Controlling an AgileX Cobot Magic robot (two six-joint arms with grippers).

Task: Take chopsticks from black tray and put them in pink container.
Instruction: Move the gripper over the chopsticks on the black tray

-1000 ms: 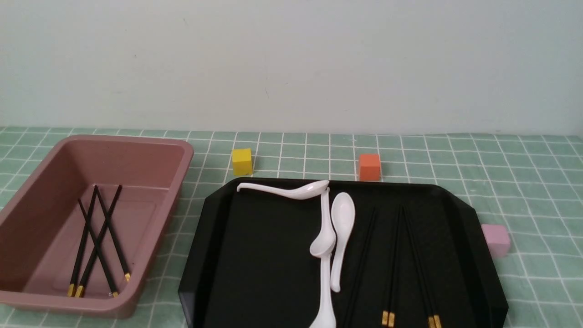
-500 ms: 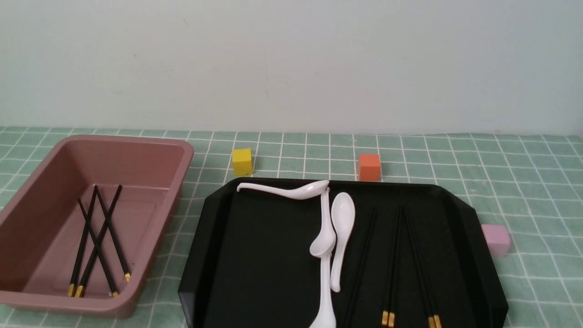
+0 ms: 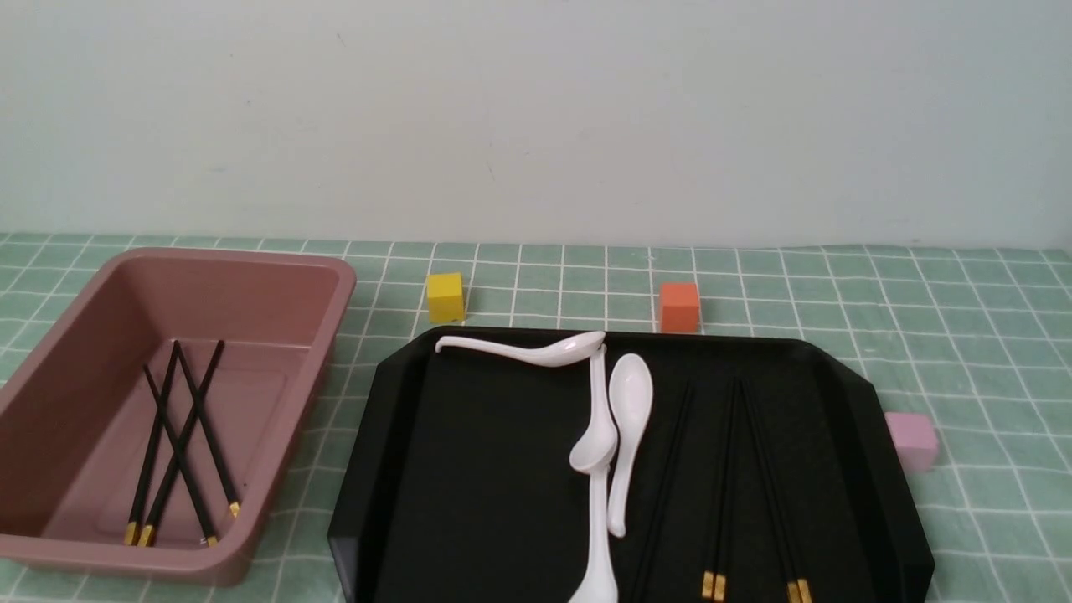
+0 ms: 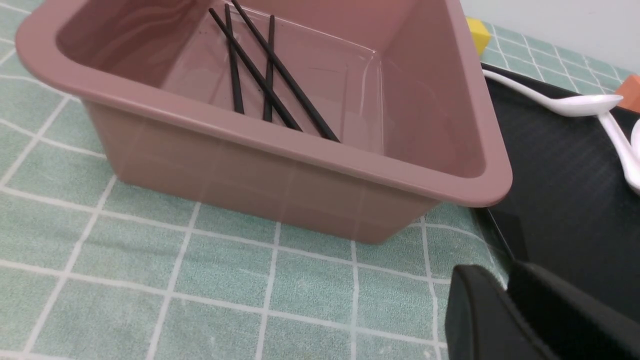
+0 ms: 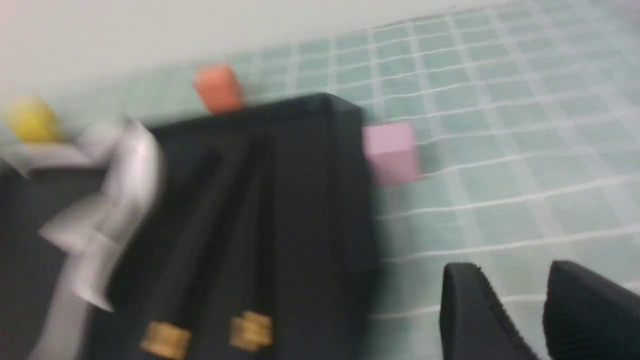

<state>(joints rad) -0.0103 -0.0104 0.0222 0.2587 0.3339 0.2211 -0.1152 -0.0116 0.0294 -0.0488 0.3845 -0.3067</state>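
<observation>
Left end effector (image 4: 502,275): you have it near the bin (image 3: 335,335), fingers parted by a narrow gap, nothing seen between them.

Bin, at the far left of your front view: four chopsticks (image 3: 188,465) lie inside, crossing one another, gold ends toward you. Bin stands upright on the counter (image 3: 519,285), which has a green surface with a white grid.

Between bin and tray (image 3: 352,511): a strip of counter. Yellow block (image 3: 445,297) sits beyond the tray's far left corner.

Tray, centre: four white spoons (image 3: 632,394). One lies crosswise along the far rim, bowl to the right; two run in a line toward you beneath it, the nearer one cut off by your view's edge; the fourth slants just to their right, bowl away from you.

Orange block (image 3: 679,308) stands just beyond the far rim.

Right part of the tray: more chopsticks (image 3: 727,494). Nearest the spoons is a dark length whose near end is out of view; you cannot tell whether it is one or two. Then come two pairs, gold ends toward you, their far ends close together.

Pink block (image 3: 913,441): just beside the tray's right side.

Right end effector (image 5: 507,267): open, nothing between its fingers, over the counter to the tray's right. Your right wrist view is blurred.
</observation>
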